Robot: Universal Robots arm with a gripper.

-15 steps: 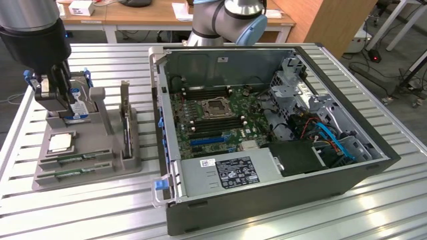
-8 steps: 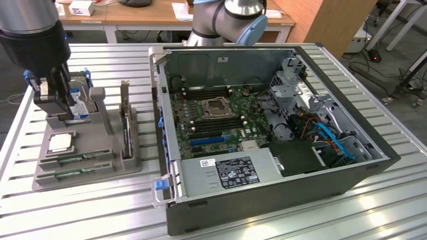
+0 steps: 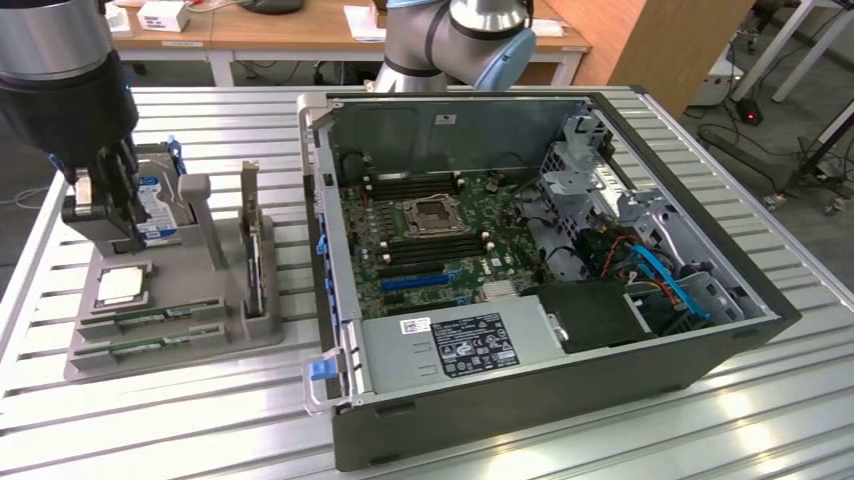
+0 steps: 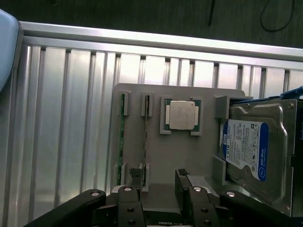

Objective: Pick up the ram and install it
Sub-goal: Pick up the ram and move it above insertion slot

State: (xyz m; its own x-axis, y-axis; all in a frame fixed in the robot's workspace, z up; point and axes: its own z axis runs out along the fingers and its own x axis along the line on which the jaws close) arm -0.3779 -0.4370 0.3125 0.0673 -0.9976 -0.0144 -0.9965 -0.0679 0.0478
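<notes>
Ram [image 4: 121, 137] lies below the open tool [image 4: 157, 179]

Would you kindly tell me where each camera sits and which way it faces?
Exterior view: off the arm, raised, looking down at the open computer case and grey holder on the slatted table; arm and gripper show.
Wrist view: on the wrist, looking down at the holder; the open gripper's fingers show.
Shared: holder, ram sticks, processor, hard drive, gripper.
</notes>
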